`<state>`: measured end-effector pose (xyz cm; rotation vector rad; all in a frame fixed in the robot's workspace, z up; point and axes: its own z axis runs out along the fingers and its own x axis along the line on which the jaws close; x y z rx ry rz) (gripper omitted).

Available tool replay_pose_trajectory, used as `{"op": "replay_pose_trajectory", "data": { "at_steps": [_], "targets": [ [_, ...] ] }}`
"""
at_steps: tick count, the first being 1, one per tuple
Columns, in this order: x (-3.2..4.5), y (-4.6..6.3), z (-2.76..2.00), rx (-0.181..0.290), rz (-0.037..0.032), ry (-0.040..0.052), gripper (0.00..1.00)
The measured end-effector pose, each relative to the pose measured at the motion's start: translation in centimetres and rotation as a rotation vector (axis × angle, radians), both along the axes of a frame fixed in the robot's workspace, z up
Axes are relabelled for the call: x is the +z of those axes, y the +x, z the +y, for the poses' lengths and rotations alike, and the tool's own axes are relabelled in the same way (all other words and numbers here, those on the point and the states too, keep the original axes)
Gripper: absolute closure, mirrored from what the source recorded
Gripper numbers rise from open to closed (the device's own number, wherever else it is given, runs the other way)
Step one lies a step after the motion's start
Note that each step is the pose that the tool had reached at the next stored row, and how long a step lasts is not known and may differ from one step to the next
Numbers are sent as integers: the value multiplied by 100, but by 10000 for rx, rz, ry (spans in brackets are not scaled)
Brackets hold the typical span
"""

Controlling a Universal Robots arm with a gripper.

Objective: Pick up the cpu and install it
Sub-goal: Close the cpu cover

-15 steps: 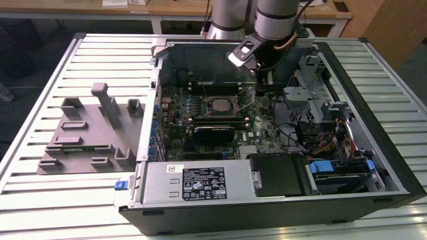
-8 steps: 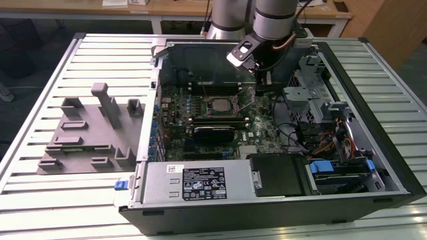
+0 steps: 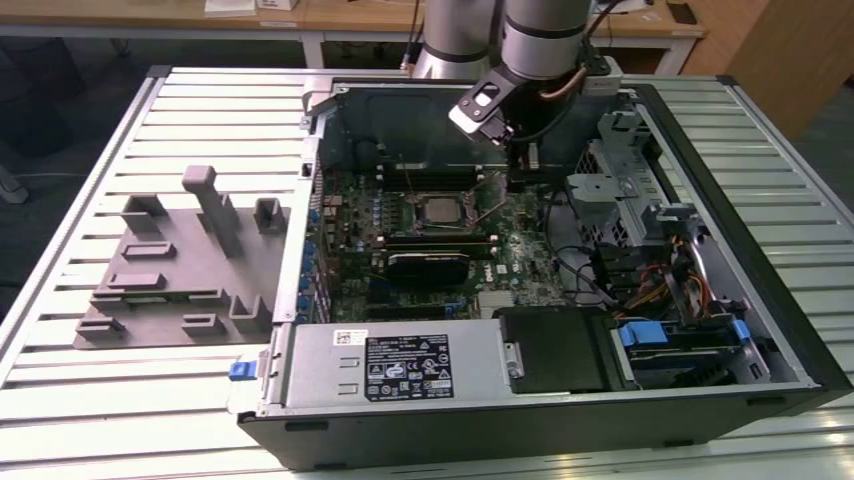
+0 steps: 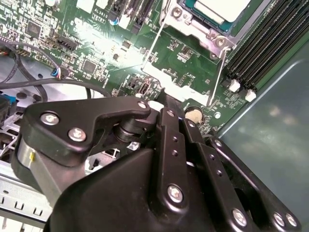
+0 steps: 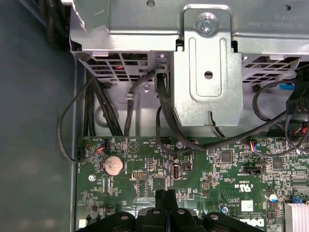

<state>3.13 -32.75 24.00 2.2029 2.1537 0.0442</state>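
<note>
Exterior view. Down inside the open computer case (image 3: pixel 310 200), gripper (image 3: pixel 517 160) hanging low over the motherboard (image 3: pixel 521 265), just to the exterior view's right of the cpu (image 3: pixel 438 210) and a little farther back. Silver side up and apart from the fingers, that cpu. Also held in the case: power supply (image 3: pixel 400 365) along the near edge, drive cage (image 3: pixel 607 185) and a tangle of cables (image 3: pixel 641 285) at the exterior view's right. Outside it, grey fixture (image 3: pixel 174 270) on the slatted table (image 3: pixel 80 400), at the exterior view's left.

Second wrist view. Fingers pressed together, nothing seen between them, tips close above the board. Sitting in the socket (image 4: pixel 212 33), the cpu (image 4: pixel 219 7); between it and the gripper (image 4: pixel 163 99), a thin wire lever (image 4: pixel 218 72). Likely trouble: catching that lever or scraping small board parts with so little clearance. At a guess, a knock to the chip could disturb its seating.

First wrist view. Closed gripper (image 5: pixel 165 195) over the board near a coin battery (image 5: pixel 113 166). Looping down from the metal drive cage (image 5: pixel 207 72), black cables (image 5: pixel 161 111): a probable snag on any sideways travel.
</note>
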Motion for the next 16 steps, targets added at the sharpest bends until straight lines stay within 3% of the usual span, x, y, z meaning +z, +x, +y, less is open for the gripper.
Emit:
{"op": "replay_pose_trajectory", "data": {
  "at_steps": [16],
  "targets": [
    [0, -203, 0, -3, 0, 1, 89]
  ]
}}
